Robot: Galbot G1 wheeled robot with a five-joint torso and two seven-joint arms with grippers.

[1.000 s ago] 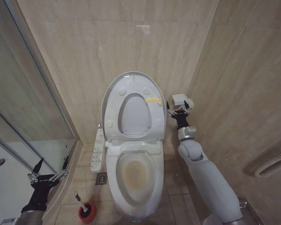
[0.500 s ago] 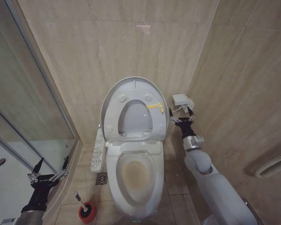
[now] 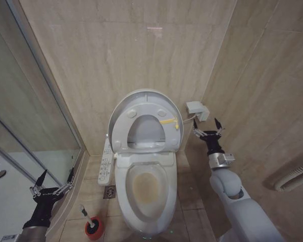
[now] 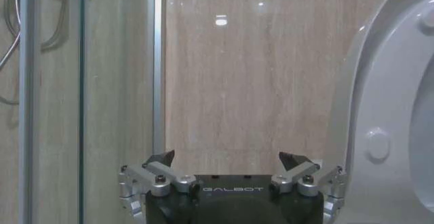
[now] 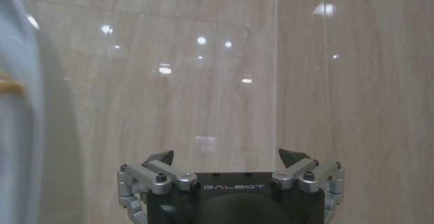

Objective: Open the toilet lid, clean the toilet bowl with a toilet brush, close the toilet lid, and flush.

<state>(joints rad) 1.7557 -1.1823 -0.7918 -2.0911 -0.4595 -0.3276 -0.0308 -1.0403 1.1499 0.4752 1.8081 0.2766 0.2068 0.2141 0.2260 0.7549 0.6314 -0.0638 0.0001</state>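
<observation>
Since the toilet lid (image 3: 144, 103) is tipping forward off the back wall (image 3: 116, 50), together with the ring seat (image 3: 146, 130), the first step doesn't look done yet, though the toilet bowl (image 3: 144, 189) still lies exposed for scrubbing. Bowl has a yellowish stain on its floor, likely the cleaning target. Lid and seat sit just beside the right pincer (image 3: 207, 130), on its inner side, apart from it, no contact. Right pincer is empty, fingers spread, raised near the corner between bowl and side wall, just below a small white wall box (image 3: 197, 108) with a cable. My read: it hangs there clear of the lid, so the lid is coming down on its own.

White control panel (image 3: 105, 164) runs along the bowl's side, between bowl and left pincer (image 3: 53, 187). Left pincer is low, fingers wide apart, holding nothing, next to the glass shower screen (image 3: 25, 131). Toilet brush (image 3: 86, 214) stands in its red holder (image 3: 94, 228) on the floor, near the left pincer, below and toward the bowl from it, handle tilted toward the pincer. That placement makes the left arm the natural one for the brush; grasp not yet made. A floor drain (image 3: 109, 192) sits between holder and bowl.

Left wrist view: left pincer (image 4: 233, 159) spread, lid edge (image 4: 379, 107) off to one side.
</observation>
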